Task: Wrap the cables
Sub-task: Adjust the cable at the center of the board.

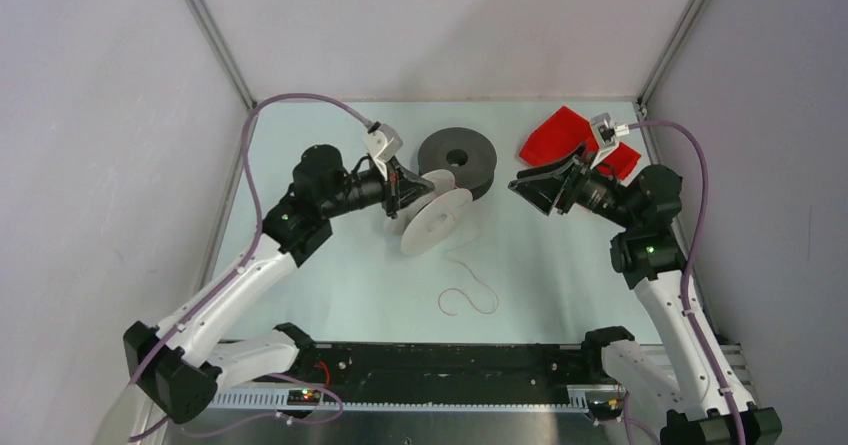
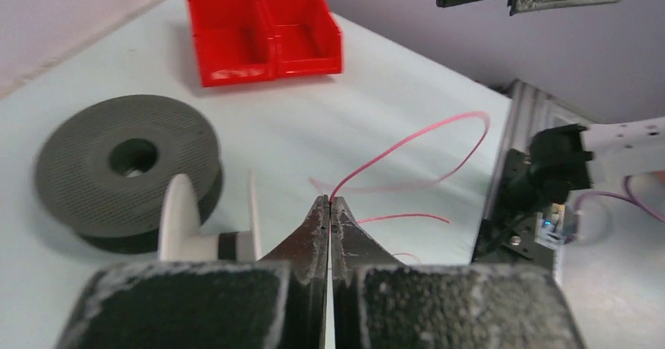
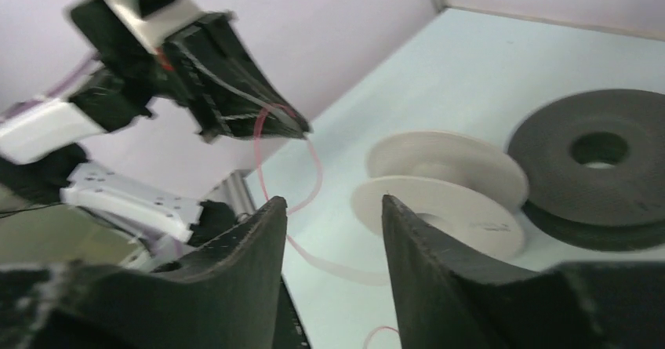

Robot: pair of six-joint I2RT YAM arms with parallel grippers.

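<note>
bare table (image 1: pixel 320 285) front-left; white spool (image 1: pixel 437 220), dark spool (image 1: pixel 458 155) behind it

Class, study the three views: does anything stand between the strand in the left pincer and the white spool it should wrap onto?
Nothing visible does. The left pincer, shut on the pink strand, sits beside the white spool. The dark grey spool lies beyond that, and the open right pincer hangs off to the side.

The left arm (image 1: pixel 232 283) and right arm (image 1: pixel 668 317) are built of white lower links (image 1: pixel 205 315) and black joint housings (image 1: pixel 320 180), dotted with small dark screws. A thick purple hose (image 1: pixel 255 155) is run along each up to a white camera mount (image 1: pixel 382 143). A green light (image 1: pixel 287 217) is shown on one joint of each. The fingers (image 2: pixel 310 239) are black and coarsely grained.
</note>
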